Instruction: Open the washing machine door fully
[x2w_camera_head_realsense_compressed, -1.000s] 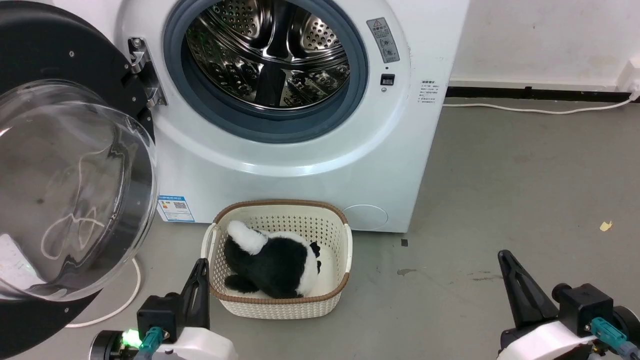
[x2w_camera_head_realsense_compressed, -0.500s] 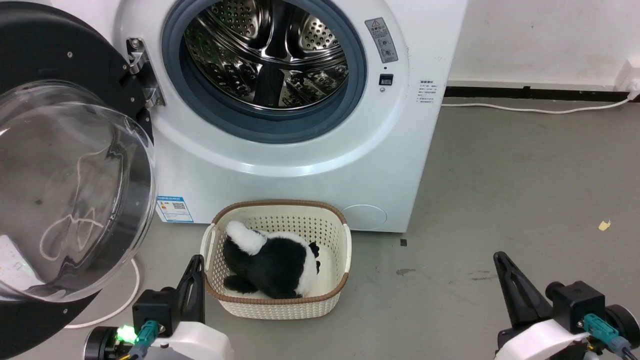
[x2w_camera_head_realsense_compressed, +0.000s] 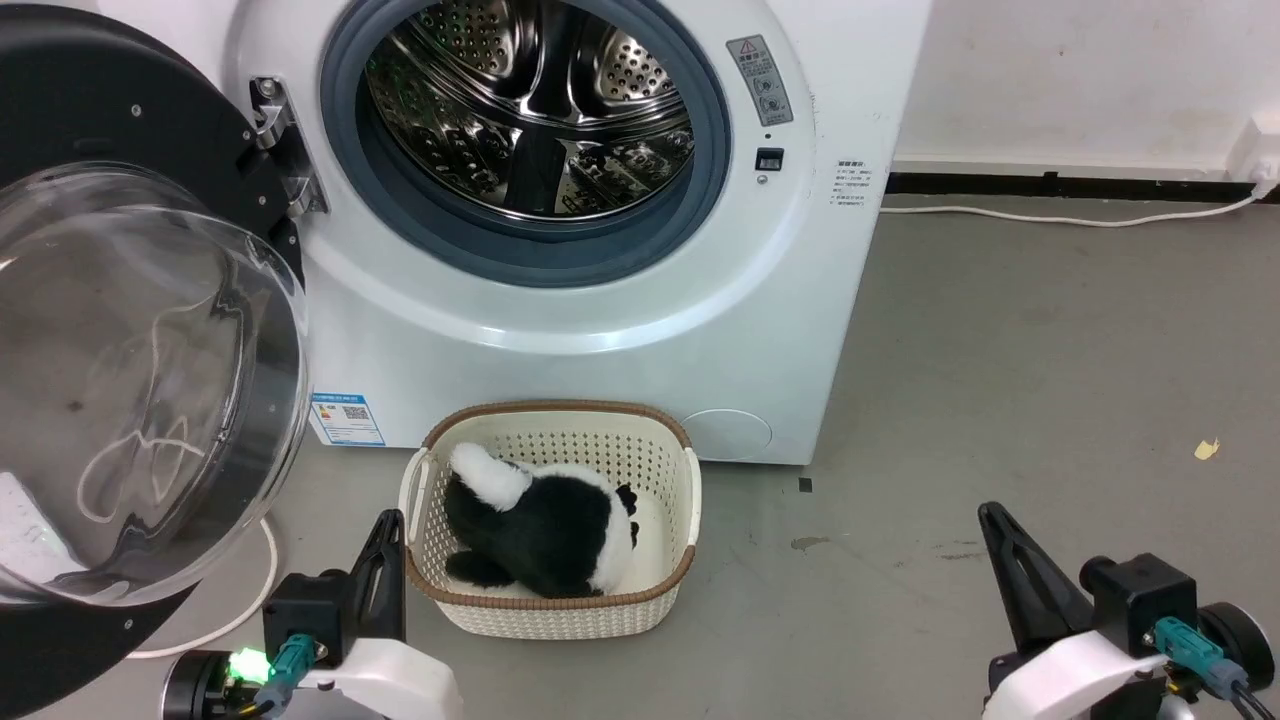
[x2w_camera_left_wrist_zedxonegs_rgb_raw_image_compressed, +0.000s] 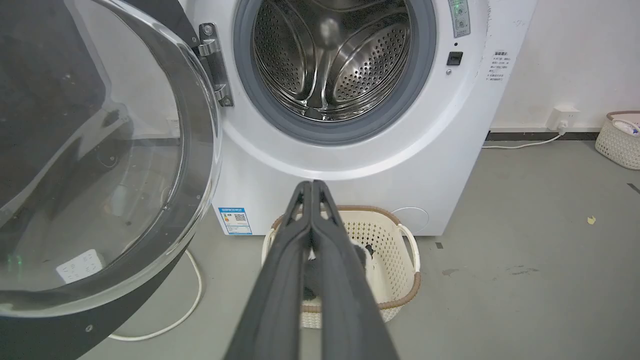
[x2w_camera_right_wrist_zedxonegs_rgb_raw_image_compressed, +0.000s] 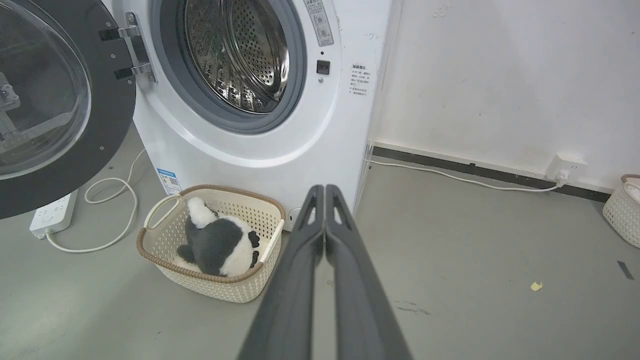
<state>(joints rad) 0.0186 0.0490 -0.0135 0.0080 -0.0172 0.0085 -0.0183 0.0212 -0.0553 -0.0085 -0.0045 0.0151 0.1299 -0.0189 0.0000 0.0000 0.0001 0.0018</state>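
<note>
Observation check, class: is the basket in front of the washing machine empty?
No, a black-and-white plush toy lies inside the basket.

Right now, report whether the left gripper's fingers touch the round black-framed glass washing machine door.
Apart. Head view: grey floor shows between the left gripper and the washing machine door.

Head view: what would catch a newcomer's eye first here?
The washing machine door, a big glass bowl in a black ring, stands swung wide at the left, baring the steel drum of the washing machine. On the floor in front sits a cream basket holding a black-and-white plush toy.
</note>
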